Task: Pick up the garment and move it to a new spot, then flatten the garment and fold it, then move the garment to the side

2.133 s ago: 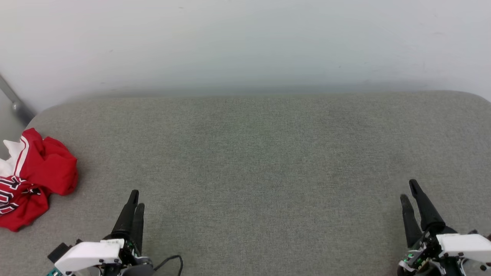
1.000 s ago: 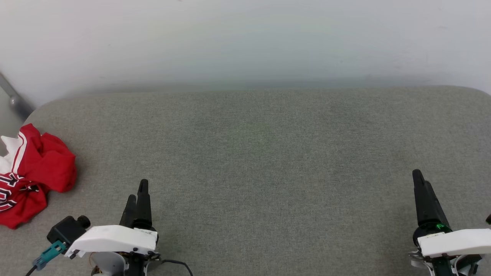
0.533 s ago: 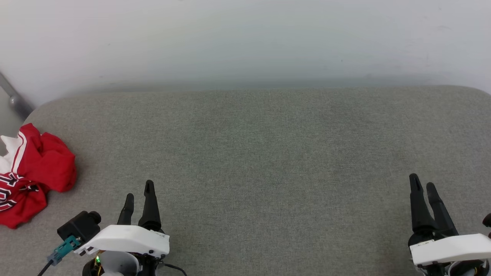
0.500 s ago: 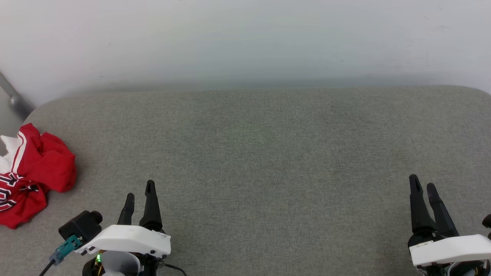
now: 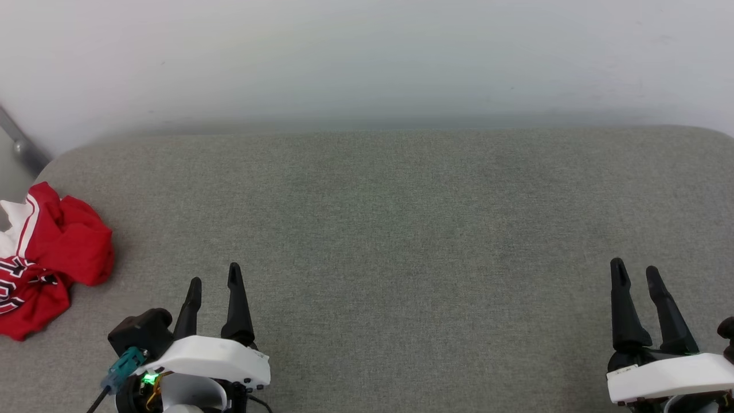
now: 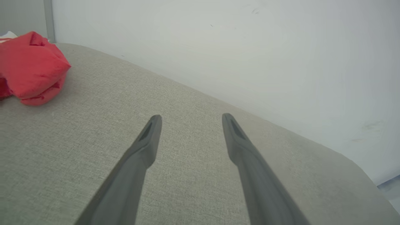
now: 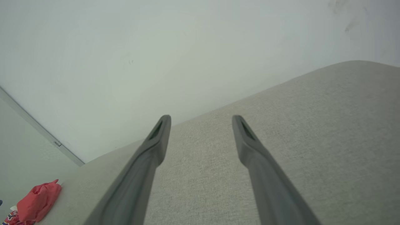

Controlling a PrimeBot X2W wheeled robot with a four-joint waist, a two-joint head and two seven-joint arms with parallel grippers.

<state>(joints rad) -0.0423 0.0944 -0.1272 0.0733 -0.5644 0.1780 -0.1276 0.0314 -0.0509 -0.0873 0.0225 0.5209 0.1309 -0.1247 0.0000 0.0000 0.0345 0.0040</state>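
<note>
The garment [image 5: 49, 261], a red jersey with white sleeve and black lettering, lies crumpled at the far left edge of the grey padded surface [image 5: 401, 218]. It also appears as a red bundle [image 6: 29, 67] at the upper left of the left wrist view and as a small red heap [image 7: 39, 201] at the lower left of the right wrist view. My left gripper [image 5: 214, 274] stands open near the front, well to the right of the garment, holding nothing. At the front right my right gripper [image 5: 635, 268] is open and empty too.
A pale wall [image 5: 367, 57] rises behind the surface's rounded far edge. A grey metal bar [image 5: 20, 146] slants at the far left beside the garment. The surface's rounded right end [image 6: 359, 165] drops off in the left wrist view.
Both grippers have turned about their wrists, so the fingers that overlapped now show side by side with a gap. The left gripper drifted slightly right. The garment has not moved.
</note>
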